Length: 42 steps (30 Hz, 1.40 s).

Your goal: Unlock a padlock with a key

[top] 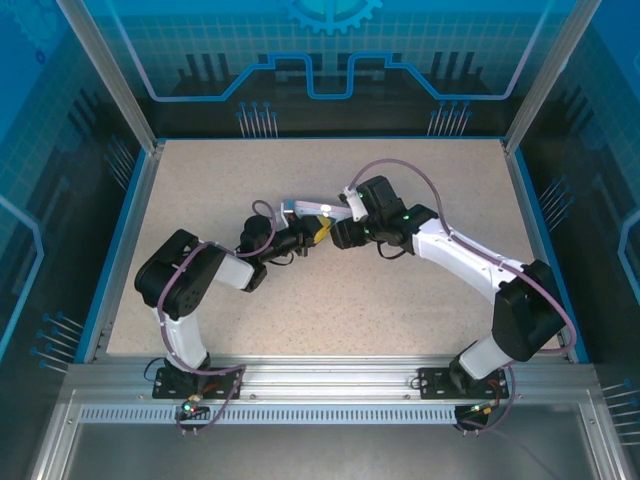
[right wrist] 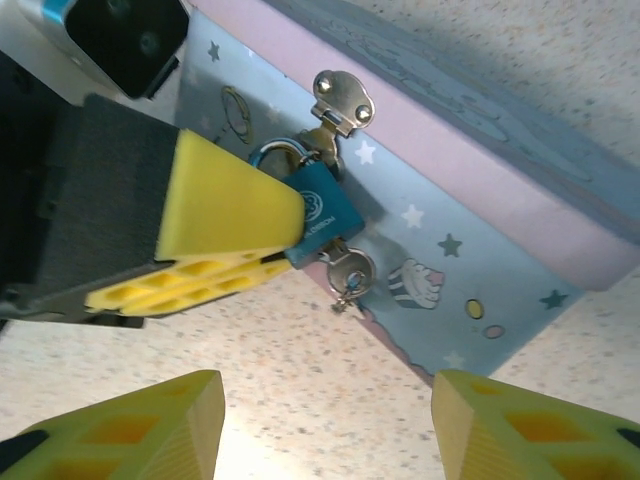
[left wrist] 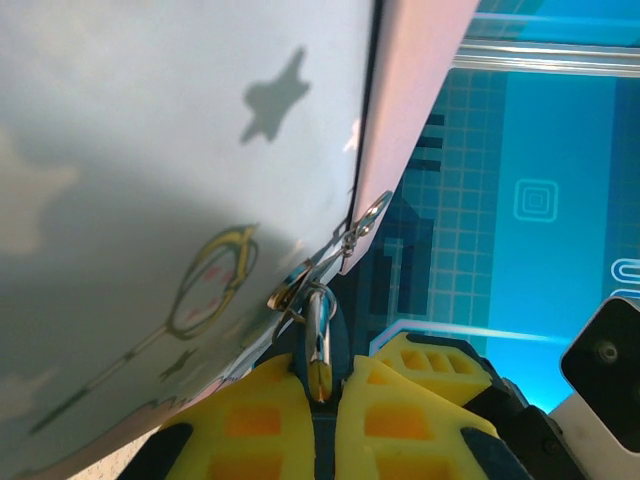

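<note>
Blue tin is hanging above the speckled tabletop while the left gripper (left wrist: 322, 378) is pinching its padlock (right wrist: 325, 215) and the right gripper (right wrist: 325, 395) is hanging open, empty.

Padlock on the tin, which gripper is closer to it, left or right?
Left. The left gripper is shut on the padlock, clamping its shackle. The right gripper stands open, short of the padlock, not touching it.
</note>
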Available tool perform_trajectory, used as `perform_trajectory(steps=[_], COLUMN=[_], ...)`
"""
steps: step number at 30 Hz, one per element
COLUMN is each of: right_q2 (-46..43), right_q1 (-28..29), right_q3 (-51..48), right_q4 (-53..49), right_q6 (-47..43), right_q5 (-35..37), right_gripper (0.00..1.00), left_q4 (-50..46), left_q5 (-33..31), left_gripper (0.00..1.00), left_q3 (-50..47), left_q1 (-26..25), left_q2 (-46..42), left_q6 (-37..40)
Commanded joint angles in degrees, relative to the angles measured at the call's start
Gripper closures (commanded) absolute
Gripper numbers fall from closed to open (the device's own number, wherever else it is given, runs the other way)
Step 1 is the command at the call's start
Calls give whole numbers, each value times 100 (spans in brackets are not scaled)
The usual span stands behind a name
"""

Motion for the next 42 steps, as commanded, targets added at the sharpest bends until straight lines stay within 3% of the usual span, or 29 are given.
perform_trajectory(steps=[1, 14, 42], right_q2=[25, 310, 979], right_q1=[182, 372, 348], right_q3=[253, 367, 708], right_q4=[-127, 140, 141], right_q6=[-1017, -2376, -2537], right_q5=[802, 828, 849], right_gripper=[44, 52, 56], left_q4=[325, 237, 242], left_q5=[183, 227, 254], left_gripper=[100, 100, 100], left_q3=[97, 99, 126], left_q1=[50, 52, 71], left_q2=[-42, -61, -54], left_q6=[30, -24, -20])
